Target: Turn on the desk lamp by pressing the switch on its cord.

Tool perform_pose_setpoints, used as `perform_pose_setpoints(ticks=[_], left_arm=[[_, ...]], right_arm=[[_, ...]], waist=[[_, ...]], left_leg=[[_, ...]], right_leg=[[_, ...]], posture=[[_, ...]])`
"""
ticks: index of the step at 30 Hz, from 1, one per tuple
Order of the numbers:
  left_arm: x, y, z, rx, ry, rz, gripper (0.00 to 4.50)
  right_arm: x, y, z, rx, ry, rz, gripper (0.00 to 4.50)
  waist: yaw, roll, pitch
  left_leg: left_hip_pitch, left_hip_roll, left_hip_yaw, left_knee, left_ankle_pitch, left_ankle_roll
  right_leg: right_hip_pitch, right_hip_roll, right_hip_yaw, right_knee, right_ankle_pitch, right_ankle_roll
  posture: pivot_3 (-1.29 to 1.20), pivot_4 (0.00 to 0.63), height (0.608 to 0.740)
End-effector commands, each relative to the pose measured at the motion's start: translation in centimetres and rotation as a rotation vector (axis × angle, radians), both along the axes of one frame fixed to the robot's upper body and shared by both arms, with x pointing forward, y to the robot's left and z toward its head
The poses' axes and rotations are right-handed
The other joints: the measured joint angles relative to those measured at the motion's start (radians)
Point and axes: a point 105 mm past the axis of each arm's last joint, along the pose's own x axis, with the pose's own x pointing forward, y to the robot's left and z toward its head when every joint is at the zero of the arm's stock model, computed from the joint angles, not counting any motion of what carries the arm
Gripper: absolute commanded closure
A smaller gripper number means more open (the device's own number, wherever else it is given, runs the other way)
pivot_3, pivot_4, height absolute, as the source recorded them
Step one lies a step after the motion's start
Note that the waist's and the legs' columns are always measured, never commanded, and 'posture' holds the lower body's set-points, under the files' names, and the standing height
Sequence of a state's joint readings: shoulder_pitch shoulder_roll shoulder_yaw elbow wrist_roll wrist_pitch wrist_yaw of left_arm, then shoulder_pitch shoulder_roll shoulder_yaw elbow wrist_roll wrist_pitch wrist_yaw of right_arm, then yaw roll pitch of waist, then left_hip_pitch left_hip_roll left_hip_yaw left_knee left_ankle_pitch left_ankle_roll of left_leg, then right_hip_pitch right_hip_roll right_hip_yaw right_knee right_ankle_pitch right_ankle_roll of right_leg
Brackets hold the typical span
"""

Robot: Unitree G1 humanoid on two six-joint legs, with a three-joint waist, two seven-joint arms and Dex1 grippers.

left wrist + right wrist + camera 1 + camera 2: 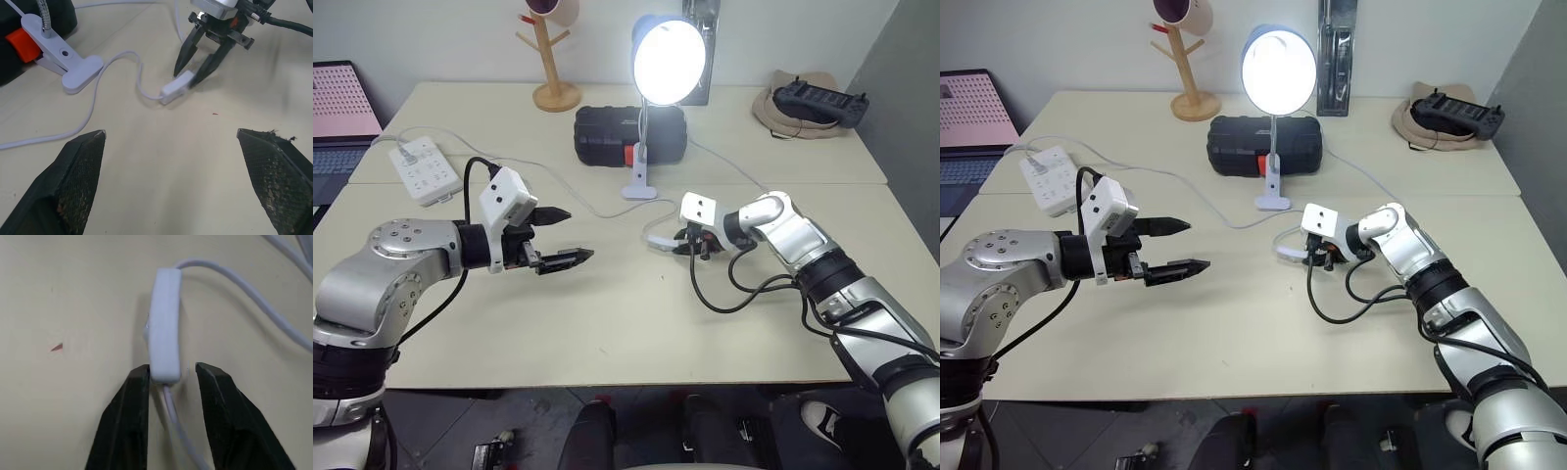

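At nine o'clock on the bench (607, 323), the left end effector (560, 237) is held off the surface, its fingers spread wide and empty, clear of the work. At twelve o'clock the desk lamp (668, 61) is seen glowing, so the press appears done. Its cord (115, 63) is trailed down to the switch (164, 325), at three o'clock of centre, straddled by the right end effector (172, 374), fingers parted loosely around one end.

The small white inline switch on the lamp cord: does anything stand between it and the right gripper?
Nothing visible does. The right gripper is already at the small white oblong inline switch, its two black fingers straddling the switch's near end with a slight gap on one side. Only the thin white cord runs between them.
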State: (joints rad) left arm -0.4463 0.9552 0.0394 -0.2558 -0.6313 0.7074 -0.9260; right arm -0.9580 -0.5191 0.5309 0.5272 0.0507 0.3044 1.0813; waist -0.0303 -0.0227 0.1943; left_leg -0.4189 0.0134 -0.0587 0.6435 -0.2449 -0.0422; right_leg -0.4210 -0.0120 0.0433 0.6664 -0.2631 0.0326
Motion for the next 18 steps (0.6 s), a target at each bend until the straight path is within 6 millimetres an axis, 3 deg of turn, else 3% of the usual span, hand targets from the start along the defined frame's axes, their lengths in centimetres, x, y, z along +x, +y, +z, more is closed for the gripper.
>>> perform_pose_setpoints(ticks=[1, 9, 10, 14, 18], left_arm=[[0.6, 0.7, 1.3, 0.013, -0.066, 0.011, 0.0], [1.4, 1.6, 1.3, 0.034, -0.04, -0.013, 0.0], [1.5, 1.7, 1.4, 0.036, -0.04, -0.014, 0.0], [2.4, 3.5, 1.0, 0.12, -0.051, -0.008, 0.0], [2.4, 4.5, 1.0, 0.145, -0.045, -0.01, 0.0]], right_arm=[[-0.4, -1.0, 2.7, 0.057, -0.045, 0.011, 2.08], [-4.1, -2.3, 6.2, 0.207, -0.006, -0.001, 0.06], [-4.4, -2.5, 6.5, 0.218, -0.002, -0.007, 0.02], [-5.1, -6.6, 7.5, 0.356, -0.026, -0.271, 0.02], [-7.3, -8.4, 7.6, 0.386, -0.052, -0.324, 0.02]], waist=[[0.0, 0.0, 0.0], [-0.001, 0.0, 0.0], [0.0, 0.0, 0.0], [0.004, 0.0, 0.0], [0.002, 0.0, 0.0]], left_leg=[[0.0, 0.0, 0.0, 0.0, 0.0, 0.0], [0.002, 0.0, -0.001, 0.002, 0.0, 0.0], [0.002, 0.0, -0.001, 0.002, 0.0, 0.0], [0.003, 0.0, -0.002, 0.003, 0.0, 0.0], [0.003, -0.001, -0.002, 0.003, 0.0, 0.0]], right_leg=[[0.0, 0.0, 0.0, 0.001, 0.0, 0.0], [0.0, 0.001, 0.0, 0.008, 0.0, 0.0], [0.0, 0.001, 0.0, 0.009, 0.0, 0.0], [0.0, 0.001, -0.001, 0.011, 0.0, 0.0], [0.0, 0.001, 0.0, 0.012, 0.0, 0.0]], posture=[[0.0, 0.15, 0.74], [0.0, 0.15, 0.74], [0.0, 0.15, 0.74], [0.0, 0.15, 0.74], [0.0, 0.15, 0.74]])
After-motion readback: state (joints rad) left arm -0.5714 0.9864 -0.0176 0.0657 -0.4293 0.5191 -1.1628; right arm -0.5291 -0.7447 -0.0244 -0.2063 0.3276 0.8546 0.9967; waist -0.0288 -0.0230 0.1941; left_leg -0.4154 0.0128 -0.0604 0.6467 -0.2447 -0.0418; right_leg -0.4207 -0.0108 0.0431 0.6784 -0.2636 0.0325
